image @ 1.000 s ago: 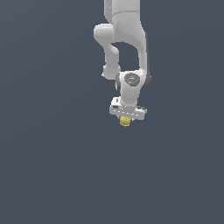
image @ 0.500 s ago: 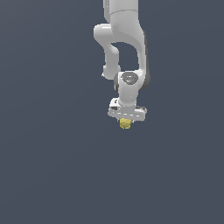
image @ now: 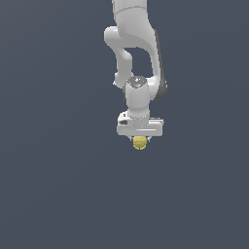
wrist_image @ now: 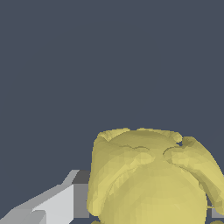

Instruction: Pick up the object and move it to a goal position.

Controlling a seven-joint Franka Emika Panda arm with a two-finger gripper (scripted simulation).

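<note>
The object is a small mustard-yellow lumpy ball [image: 139, 142]. It sits right under the white gripper bar in the exterior view, between the fingers of my gripper [image: 140, 141]. In the wrist view the ball [wrist_image: 148, 179] fills much of the picture, with one grey-white finger [wrist_image: 65, 203] pressed against its side. The other finger is mostly hidden behind the ball. The gripper is shut on the ball and holds it up against the plain dark grey background.
The white arm [image: 133, 53] reaches down from the top of the exterior view. All around is a uniform dark grey surface [image: 58, 185] with no other objects in sight.
The arm has shifted slightly toward the exterior view's left and the held ball a little downward. The grip on the ball is unchanged.
</note>
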